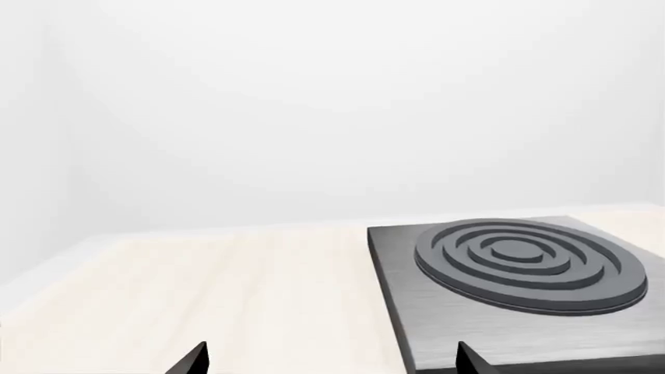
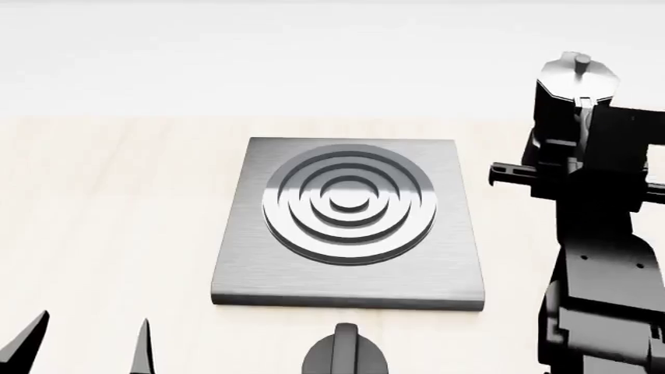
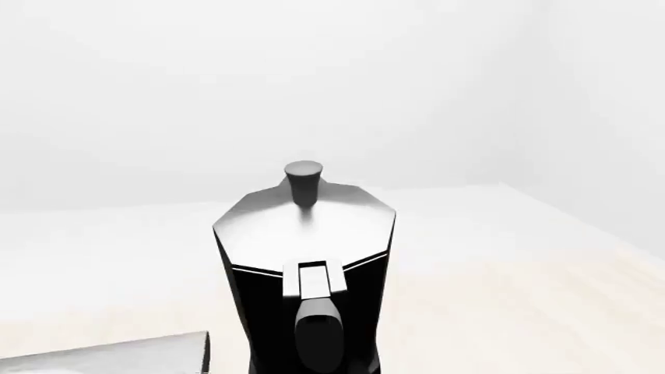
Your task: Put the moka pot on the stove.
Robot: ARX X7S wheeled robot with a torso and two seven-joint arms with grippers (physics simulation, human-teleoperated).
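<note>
Grey stove (image 2: pixel 351 222) lies flat on the desk (image 2: pixel 104 218). To its right stands the moka pot (image 2: pixel 569 89), off the plate, the right arm at it; that hand's grip cannot be told. Left hand (image 2: pixel 83 343) gapes empty near the stove's front-left corner.

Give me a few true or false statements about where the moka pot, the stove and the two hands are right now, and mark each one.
1. The moka pot stands on the stove's burner rings. False: it is off to the right of the stove, and the rings are bare.
2. The moka pot's lid is closed, with its knob on top. True.
3. The right arm is at the moka pot, on its handle side. True: the right wrist view looks straight at the handle.
4. The left hand holds the black round knob. False: its fingertips are apart and hold nothing.
5. The black round knob lies at the stove's near edge. True.
</note>
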